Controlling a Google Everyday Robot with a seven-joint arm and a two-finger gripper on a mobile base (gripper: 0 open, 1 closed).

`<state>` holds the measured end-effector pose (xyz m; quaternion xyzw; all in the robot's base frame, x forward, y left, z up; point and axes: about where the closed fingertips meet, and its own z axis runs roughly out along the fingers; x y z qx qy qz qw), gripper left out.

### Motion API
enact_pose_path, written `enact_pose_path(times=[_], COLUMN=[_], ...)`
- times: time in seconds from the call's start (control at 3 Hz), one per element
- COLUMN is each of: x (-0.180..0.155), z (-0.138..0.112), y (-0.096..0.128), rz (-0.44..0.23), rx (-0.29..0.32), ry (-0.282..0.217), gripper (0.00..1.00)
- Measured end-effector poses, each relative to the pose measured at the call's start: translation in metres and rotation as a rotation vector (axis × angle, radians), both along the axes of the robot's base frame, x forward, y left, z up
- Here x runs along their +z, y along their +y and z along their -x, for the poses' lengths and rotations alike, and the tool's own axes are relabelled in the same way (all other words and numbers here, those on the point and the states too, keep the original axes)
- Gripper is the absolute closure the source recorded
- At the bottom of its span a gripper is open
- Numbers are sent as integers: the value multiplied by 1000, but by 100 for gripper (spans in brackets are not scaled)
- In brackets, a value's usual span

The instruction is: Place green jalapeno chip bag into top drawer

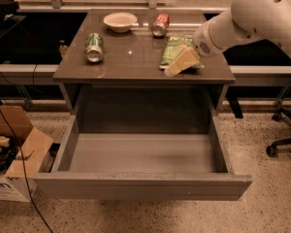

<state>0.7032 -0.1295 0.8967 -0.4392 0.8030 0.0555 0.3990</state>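
The green jalapeno chip bag (172, 50) lies flat on the right side of the table top (131, 64). My gripper (182, 62) hangs from the white arm (242, 18) that reaches in from the upper right. It sits low over the bag's front right part, not touching it. The top drawer (140, 186) below the table top is pulled fully out toward the camera, and its inside shows nothing in it.
A green soda can (93, 47) lies on the table's left side. A white bowl (120, 21) and a red soda can (160, 25) are at the back. A cardboard box (12, 154) stands on the floor at left, an office chair base (283, 142) at right.
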Motion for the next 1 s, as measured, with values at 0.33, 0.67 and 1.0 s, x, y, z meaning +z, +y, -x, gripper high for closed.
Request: enact_pose_path(times=[0.33,0.67,1.0], x=[-9,-20,-31], z=[-15,-29,-45], y=[-13,-20,-25], rz=[-27,-51,-67], rx=[-52,-74,-85], ry=[-13,-9,-3], gripper=[0,0,0])
